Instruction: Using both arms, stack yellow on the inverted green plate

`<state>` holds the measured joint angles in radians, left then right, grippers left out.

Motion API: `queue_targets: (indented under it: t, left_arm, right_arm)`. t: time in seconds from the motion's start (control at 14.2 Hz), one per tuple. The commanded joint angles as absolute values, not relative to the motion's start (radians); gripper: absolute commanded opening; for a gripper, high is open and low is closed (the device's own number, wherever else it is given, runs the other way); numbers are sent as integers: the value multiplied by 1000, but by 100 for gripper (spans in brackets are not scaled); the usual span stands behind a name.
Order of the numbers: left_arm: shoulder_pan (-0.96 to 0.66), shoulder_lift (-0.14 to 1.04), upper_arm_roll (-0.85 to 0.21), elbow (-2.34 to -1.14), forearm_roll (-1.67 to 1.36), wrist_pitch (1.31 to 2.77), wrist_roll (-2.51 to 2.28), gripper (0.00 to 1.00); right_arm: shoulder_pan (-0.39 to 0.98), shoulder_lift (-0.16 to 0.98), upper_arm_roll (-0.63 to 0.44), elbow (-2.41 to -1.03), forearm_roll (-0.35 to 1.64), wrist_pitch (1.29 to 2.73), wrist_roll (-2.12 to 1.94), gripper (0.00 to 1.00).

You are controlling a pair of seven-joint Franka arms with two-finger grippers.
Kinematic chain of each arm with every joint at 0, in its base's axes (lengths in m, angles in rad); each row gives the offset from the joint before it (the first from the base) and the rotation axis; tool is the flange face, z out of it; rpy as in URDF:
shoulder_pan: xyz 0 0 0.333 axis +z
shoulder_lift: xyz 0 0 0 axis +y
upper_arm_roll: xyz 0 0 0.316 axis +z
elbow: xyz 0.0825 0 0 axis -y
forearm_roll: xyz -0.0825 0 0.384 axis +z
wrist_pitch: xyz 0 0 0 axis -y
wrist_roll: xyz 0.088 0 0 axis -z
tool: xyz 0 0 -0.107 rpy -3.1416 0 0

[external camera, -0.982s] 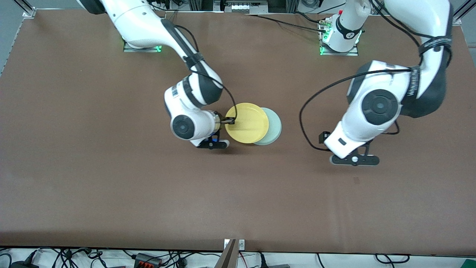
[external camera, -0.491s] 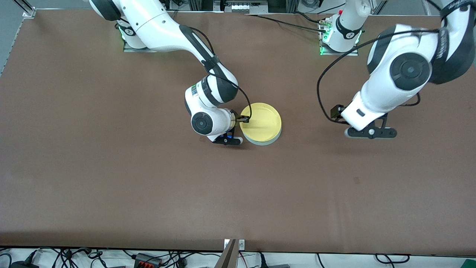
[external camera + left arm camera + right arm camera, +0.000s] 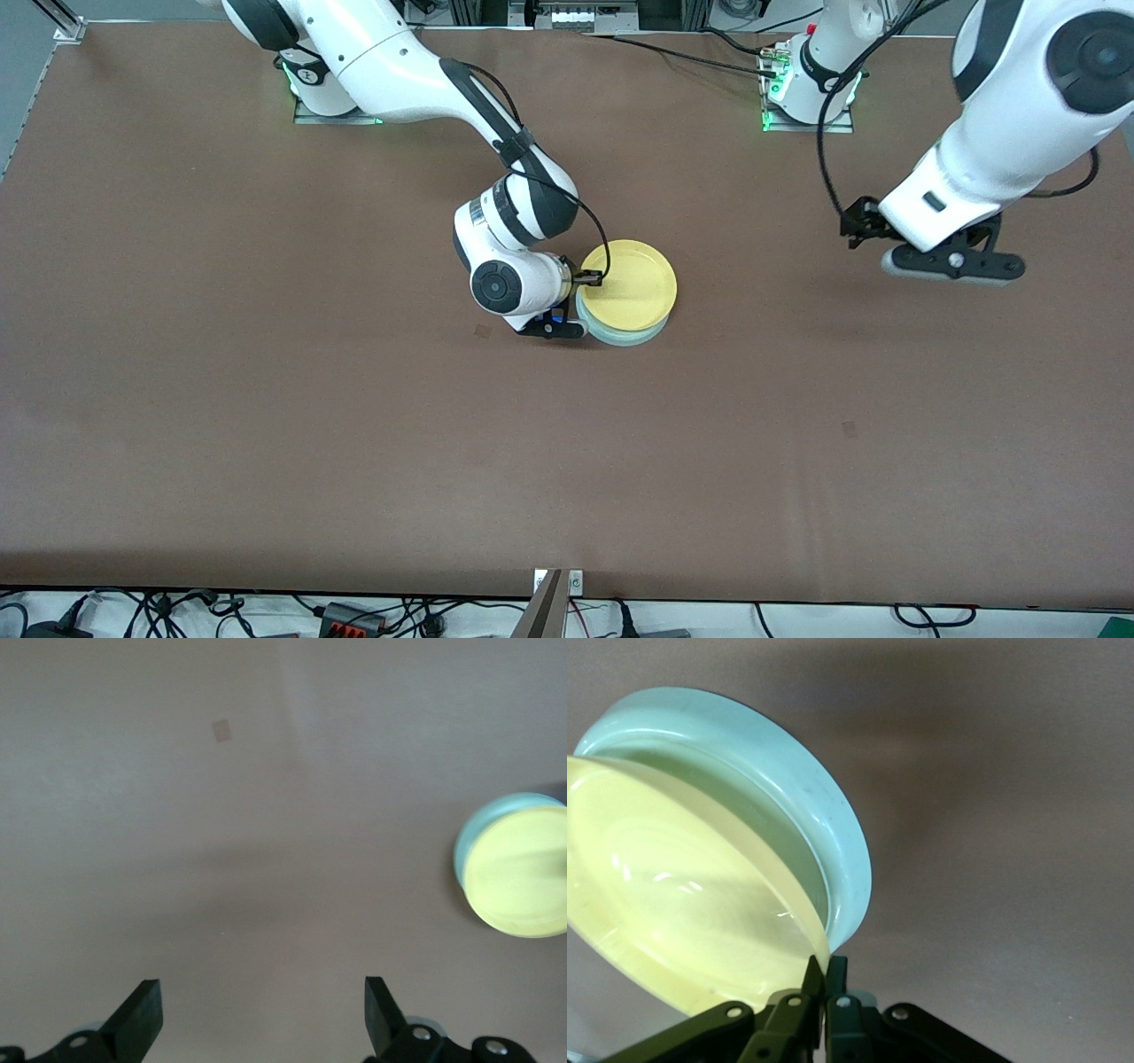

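Note:
The yellow plate lies over the pale green plate, which looks bottom-up on the table; only the green plate's edge nearer the front camera shows. My right gripper is shut on the yellow plate's rim at the side toward the right arm's end. In the right wrist view my right gripper pinches the yellow plate, which sits slightly tilted against the green plate. My left gripper is open and empty, up over bare table toward the left arm's end. In the left wrist view my left gripper is wide open, with both plates well away from it.
The brown table carries only the two plates. Both arm bases stand along the edge farthest from the front camera. Cables and a power strip lie off the table's edge nearest the front camera.
My right gripper has carried the yellow plate toward the left arm's end until it covers the green plate. My left arm has drawn back toward its own end and base.

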<state>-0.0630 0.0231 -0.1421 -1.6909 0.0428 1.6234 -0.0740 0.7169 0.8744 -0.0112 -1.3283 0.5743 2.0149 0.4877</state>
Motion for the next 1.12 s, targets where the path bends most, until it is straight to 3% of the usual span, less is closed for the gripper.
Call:
queue_targets:
  t: [0.0,0.21,0.49,0.7,1.05]
  left_arm:
    - [-9,-95,-149,-1805,-31,1632,-5,100]
    - [-9,-83,-138,-1775,-20,1629,-3,100]
    - [-9,3,-135,-1726,-20,1605,-18,100]
    - [14,70,-132,-1597,-41,1533,-29,100]
    - [20,77,-140,-1546,24,1474,-155,100]
  right_arm:
    - [713,871,-20,-1306,594,2014,528,100]
    - [690,813,-46,-1295,575,1974,551,100]
    - [686,707,-187,-1290,531,1875,548,100]
    - [684,652,-241,-1281,447,1868,534,100]
    - [667,577,-382,-1279,308,1738,433,100]
